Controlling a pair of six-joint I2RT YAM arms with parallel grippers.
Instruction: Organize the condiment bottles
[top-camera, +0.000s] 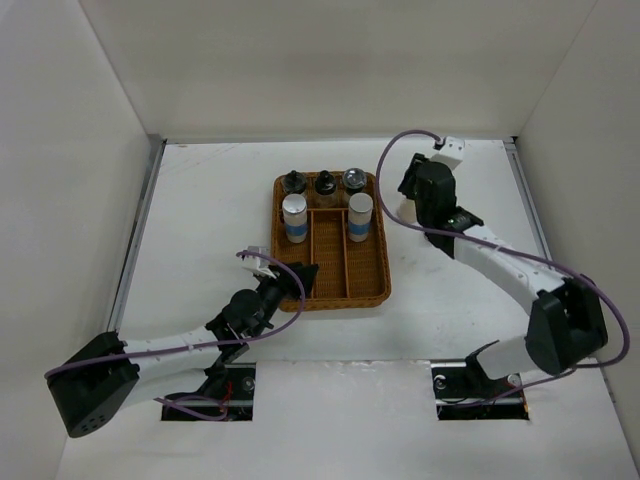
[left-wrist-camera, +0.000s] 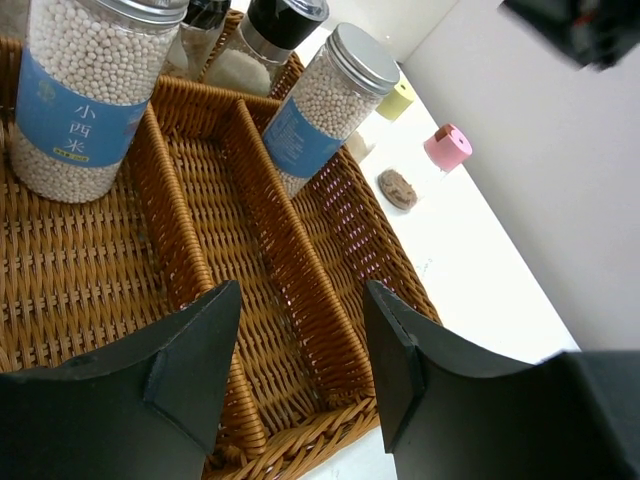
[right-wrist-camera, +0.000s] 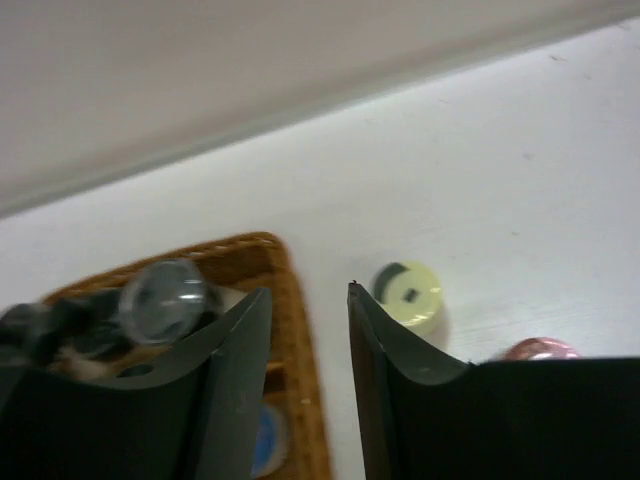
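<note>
The right pincer (right-wrist-camera: 308, 300) is hovering with its jaws a narrow gap apart, gripping nothing. The yellow-capped small bottle (right-wrist-camera: 408, 295) is standing on the white worktop (right-wrist-camera: 520, 180) just outside one finger, with the pink-capped one (right-wrist-camera: 540, 350) beyond it. The left pincer (left-wrist-camera: 300, 300) is hanging apart and empty over the near end of the brown wicker divided tray (left-wrist-camera: 250, 330) — the blue-banded white jars (left-wrist-camera: 85, 90) are standing farther in.

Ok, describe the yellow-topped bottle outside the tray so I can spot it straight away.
Find the brown wicker tray on the white table, then look just off its right side, near the far corner. Two small bottles sit there: the yellow-topped bottle is the one nearer the tray, pale yellow where the pink-topped bottle beside it is pink.
</note>
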